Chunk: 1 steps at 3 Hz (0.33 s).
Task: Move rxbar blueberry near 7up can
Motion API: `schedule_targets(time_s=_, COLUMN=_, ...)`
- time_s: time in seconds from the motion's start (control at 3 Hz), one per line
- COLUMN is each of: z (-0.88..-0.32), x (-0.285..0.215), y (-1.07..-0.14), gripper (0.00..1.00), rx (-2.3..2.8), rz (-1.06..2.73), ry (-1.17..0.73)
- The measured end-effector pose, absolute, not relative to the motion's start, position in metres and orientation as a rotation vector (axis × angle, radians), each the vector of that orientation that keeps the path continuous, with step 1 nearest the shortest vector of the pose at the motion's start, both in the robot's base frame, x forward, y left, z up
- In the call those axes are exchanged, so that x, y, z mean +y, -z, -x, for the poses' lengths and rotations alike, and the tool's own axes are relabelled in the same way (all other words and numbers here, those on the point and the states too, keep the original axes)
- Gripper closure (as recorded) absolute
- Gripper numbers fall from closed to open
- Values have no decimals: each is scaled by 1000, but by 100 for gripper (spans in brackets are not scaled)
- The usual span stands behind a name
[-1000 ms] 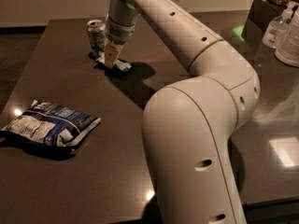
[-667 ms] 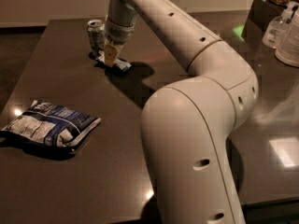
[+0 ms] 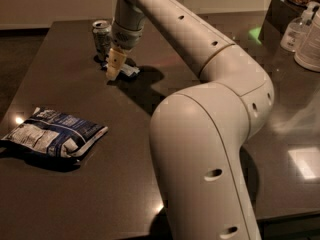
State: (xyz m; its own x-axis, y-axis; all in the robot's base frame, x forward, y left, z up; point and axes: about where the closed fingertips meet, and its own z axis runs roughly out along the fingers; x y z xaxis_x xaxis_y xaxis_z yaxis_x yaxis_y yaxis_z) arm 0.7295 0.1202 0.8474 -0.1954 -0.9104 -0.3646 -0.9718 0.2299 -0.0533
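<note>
The 7up can [image 3: 101, 37] stands upright at the far left of the dark table [image 3: 75, 194]. The rxbar blueberry [image 3: 130, 72], a small dark blue wrapper with a whitish patch, lies flat on the table just to the right of the can and in front of it. My gripper [image 3: 113, 70] hangs from the arm that comes in from the lower right, right over the bar's left end and beside the can. It hides part of the bar. I cannot tell whether it touches the bar.
A puffy blue-and-white chip bag [image 3: 52, 136] lies near the table's left front edge. Clear bottles [image 3: 296, 31] stand at the far right by a dark box [image 3: 280, 14]. My arm's large elbow [image 3: 210, 149] fills the front right.
The gripper has opened fully over the bar. The can, bar and chip bag have stayed where they were.
</note>
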Motion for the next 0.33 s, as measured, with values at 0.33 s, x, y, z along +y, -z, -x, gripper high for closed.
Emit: schedule_targets(time_s=0.33, z=-730, x=120, y=-847, gripper=0, rx=2190, rz=1750, ry=-270)
